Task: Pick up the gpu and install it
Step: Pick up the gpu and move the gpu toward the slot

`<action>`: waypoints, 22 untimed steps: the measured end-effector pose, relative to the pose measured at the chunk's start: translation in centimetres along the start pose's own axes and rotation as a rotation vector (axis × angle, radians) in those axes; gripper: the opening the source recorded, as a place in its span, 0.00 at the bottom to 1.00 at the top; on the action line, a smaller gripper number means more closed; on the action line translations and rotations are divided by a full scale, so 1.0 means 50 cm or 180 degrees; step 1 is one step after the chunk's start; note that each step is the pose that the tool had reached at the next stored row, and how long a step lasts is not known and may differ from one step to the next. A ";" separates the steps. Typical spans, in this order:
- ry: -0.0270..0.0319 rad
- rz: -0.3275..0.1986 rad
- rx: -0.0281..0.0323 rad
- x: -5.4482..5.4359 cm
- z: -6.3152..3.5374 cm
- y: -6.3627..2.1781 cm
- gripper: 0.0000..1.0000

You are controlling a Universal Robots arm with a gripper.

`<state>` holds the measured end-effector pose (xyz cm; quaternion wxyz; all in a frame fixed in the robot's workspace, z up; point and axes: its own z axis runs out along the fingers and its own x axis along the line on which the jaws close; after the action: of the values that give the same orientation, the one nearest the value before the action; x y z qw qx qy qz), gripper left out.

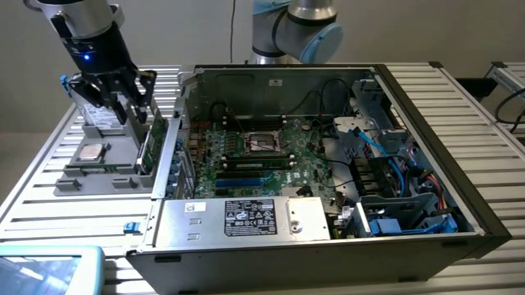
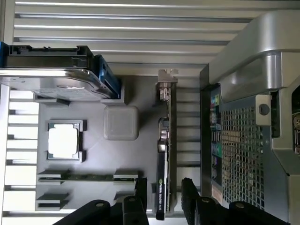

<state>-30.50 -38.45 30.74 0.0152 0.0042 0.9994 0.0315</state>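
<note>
REMOTE STATION: I have the pincer [image 1: 131, 115] spread open above the gpu [image 2: 164, 154]. Its black fingers [image 2: 140, 192] flank one end of the card, with a gap showing on either side. The gpu stands on its long edge in a slot of the moulded grey tray [image 1: 98, 179], a thin green board with a black cooler face and a silver bracket at the end away from the fingers. In the same tray a silver hard drive [image 2: 51, 84] stands upright, a square metal-lidded processor [image 2: 62, 140] lies flat in its recess, and a narrow memory stick [image 2: 86, 177] sits on edge. The tray rests on the ribbed aluminium worktop [image 2: 117, 28], just beside the open computer case [image 1: 426, 153], whose perforated steel panel [image 2: 239, 154] faces the card.
</note>
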 end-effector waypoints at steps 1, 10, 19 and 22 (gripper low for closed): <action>-0.0004 0.0000 -0.0001 0.000 0.004 -0.001 0.44; -0.0054 -0.0002 -0.0035 0.005 0.029 -0.003 0.44; -0.0156 -0.0008 -0.0084 0.020 0.047 -0.006 0.44; -0.0177 -0.0007 -0.0107 0.023 0.054 -0.008 0.44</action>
<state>-31.56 -38.66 28.01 0.0430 0.0037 0.9979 0.0481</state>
